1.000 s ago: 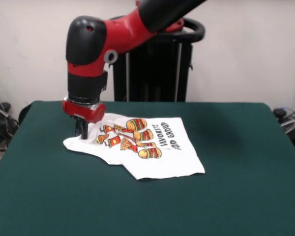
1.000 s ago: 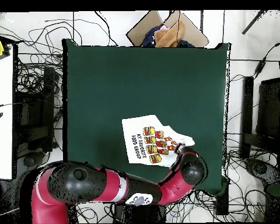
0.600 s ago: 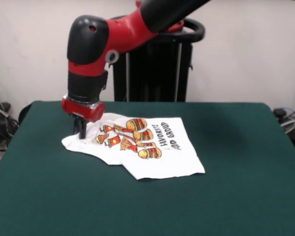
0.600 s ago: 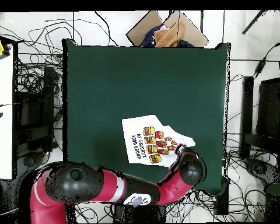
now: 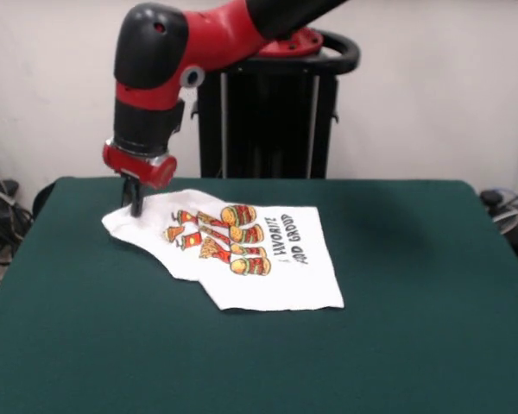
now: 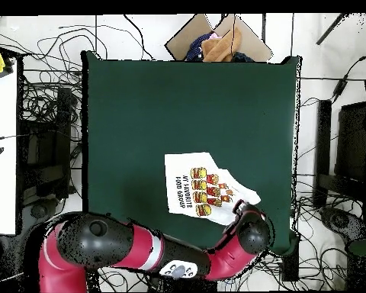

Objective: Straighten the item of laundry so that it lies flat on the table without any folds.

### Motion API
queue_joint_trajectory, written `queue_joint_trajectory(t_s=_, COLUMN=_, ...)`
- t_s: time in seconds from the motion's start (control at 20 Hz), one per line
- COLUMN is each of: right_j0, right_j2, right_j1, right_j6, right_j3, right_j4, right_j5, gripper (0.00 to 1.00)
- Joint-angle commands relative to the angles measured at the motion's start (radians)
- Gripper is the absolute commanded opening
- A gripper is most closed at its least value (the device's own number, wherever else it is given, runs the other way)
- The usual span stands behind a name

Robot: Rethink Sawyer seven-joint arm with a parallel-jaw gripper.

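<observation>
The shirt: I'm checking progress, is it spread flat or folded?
Not flat. The shirt has a rumpled, irregular lower-left edge in the front view, and the gripper lifts its left corner.

Cloth on felt, under a glossy arm

The T-shirt [image 5: 242, 254] is soft matt white cloth with printed colours; the table [image 5: 414, 328] top looks like matt dark green felt; the arm [image 5: 155, 60] casing is smooth, shiny plastic.

I see table [image 5: 432, 345], dark green top, wide, mostly bare. One thing lying on it: white printed T-shirt [image 5: 268, 280], toward one side, one edge lifted, rest lying on felt, some wrinkles.
</observation>
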Motion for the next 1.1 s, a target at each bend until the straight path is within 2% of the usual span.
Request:
queue_joint_trajectory(t_s=0.05, right_j0=-0.009, right_j2=0.031, right_j1=0.016, right_j6=0.099, right_j3=0.016, right_j4=-0.032, right_j5=-0.010, gripper=0.00)
queue_joint_trajectory(t_s=0.55, right_j0=-0.028, right_j2=0.022, right_j1=0.049, right_j6=0.052, right_j3=-0.002, right_j4=0.000, right_j5=0.005, gripper=0.00)
queue_joint_trajectory(t_s=0.8, right_j0=0.001, right_j2=0.024, right_j1=0.111, right_j6=0.037, right_j3=-0.049, right_j4=0.091, right_j5=-0.001, gripper=0.00)
queue_joint_trajectory(t_s=0.9, right_j0=0.013, right_j2=0.006, right_j1=0.135, right_j6=0.018, right_j3=-0.059, right_j4=0.123, right_j5=0.000, gripper=0.00)
queue_joint_trajectory(t_s=1.0, right_j0=0.031, right_j2=-0.030, right_j1=0.179, right_j6=-0.023, right_j3=-0.082, right_j4=0.190, right_j5=0.001, gripper=0.00)
queue_joint_trajectory(t_s=1.1, right_j0=0.024, right_j2=-0.052, right_j1=0.162, right_j6=-0.030, right_j3=-0.080, right_j4=0.154, right_j5=0.007, gripper=0.00)
